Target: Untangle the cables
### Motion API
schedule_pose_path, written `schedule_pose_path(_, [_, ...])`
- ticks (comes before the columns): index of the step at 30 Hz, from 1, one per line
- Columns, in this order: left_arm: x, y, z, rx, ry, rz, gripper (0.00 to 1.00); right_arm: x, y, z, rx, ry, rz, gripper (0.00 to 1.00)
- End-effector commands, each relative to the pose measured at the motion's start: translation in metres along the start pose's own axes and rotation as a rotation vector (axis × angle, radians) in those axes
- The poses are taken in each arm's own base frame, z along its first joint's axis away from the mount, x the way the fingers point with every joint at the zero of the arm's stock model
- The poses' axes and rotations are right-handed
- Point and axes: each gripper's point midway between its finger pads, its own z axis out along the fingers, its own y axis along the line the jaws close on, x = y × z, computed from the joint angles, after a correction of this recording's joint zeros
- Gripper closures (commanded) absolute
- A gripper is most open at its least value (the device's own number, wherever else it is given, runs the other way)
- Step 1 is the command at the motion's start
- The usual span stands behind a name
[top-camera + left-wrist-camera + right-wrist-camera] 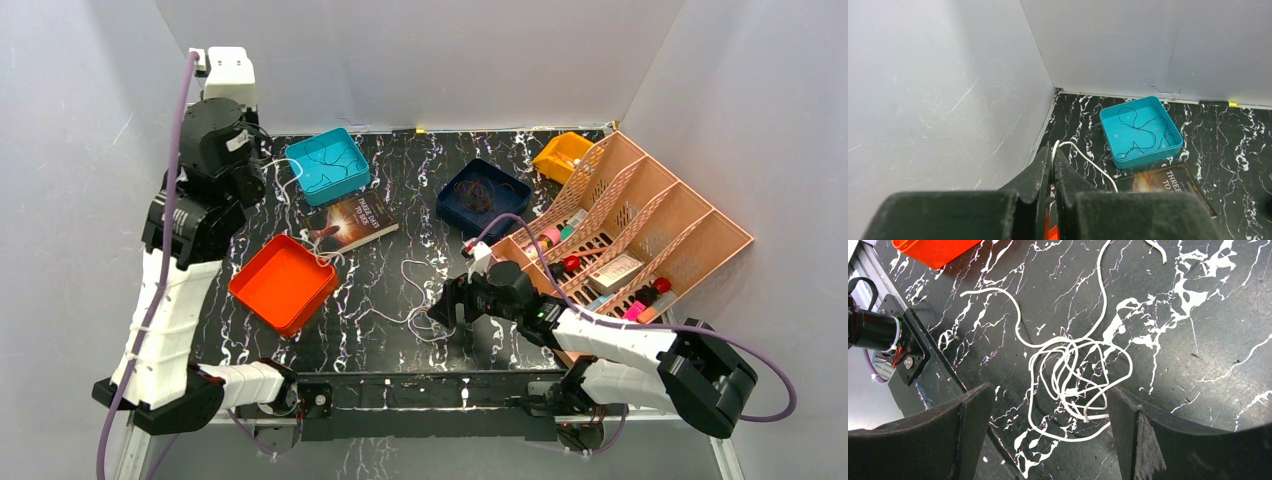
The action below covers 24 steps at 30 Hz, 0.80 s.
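Black marble-look tabletop with white veining fills the scene, closed in by pale grey walls, and a book lies flat near its middle. Near and to the right of the book, towards the arm bases, the white cable sits bunched in a loose knot of overlapping loops, with strands trailing away from it towards the book. The right gripper hangs low over that knot, jaws spread wide with one finger on either side of the loops; neither finger can be seen touching them. To the far left of the book, the left gripper is raised above the table, its fingers pressed together on a white strand that curves down towards the book's left edge.

Just behind the book stands a teal tray holding a thin dark cable in slack curves. To the right of the book a dark blue tray contains a small brownish tangle. An orange tray sits near and to the left of the book.
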Motion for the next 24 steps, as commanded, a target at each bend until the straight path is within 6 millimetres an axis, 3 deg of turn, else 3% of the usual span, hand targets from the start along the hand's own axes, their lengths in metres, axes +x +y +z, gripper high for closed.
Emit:
schedule_pose_path(1, [-0.016,0.039,-0.023,-0.065,-0.043,-0.032,1.00,-0.029,0.020,0.004,-0.065,-0.071,-0.026,0.09])
schedule_pose_path(9, [-0.012,0.053,-0.032,-0.091,-0.041,-0.030,1.00,-0.027,0.020,0.008,-0.068,-0.062,-0.023,0.09])
schedule_pose_path(19, [0.075,0.028,-0.029,-0.070,0.119,-0.005,1.00,-0.025,0.020,0.009,-0.074,-0.051,-0.019,0.09])
schedule_pose_path(24, [0.102,0.020,-0.023,-0.087,0.169,0.030,1.00,-0.024,0.020,0.008,-0.071,-0.044,-0.021,0.09])
